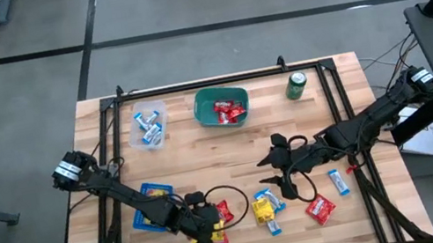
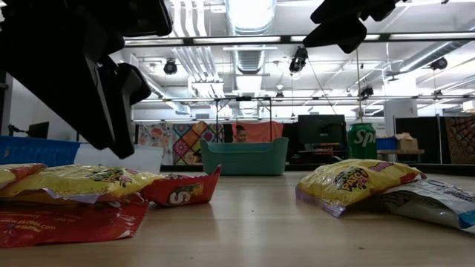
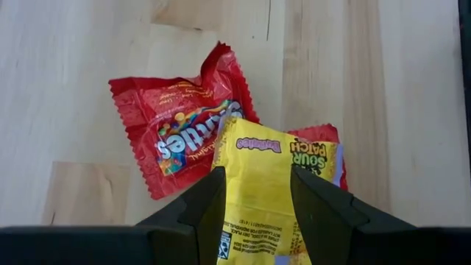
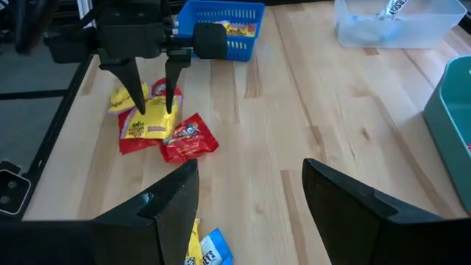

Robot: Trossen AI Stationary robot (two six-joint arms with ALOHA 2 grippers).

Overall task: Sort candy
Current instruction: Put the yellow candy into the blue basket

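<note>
The left gripper [image 3: 256, 213] is part open just above a yellow packet [image 3: 261, 193] that lies over a red packet [image 3: 180, 138]. The right gripper [image 4: 246, 213] hangs part open, holding nothing.

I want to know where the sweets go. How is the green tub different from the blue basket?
The green tub has smooth solid walls; the blue basket has slotted walls you can see through. The green tub holds red packets; the blue basket shows yellow packets. The green tub sits at the table's far edge; the blue basket sits nearer the front, by the left arm. Both are open-topped and on the wooden table.
</note>
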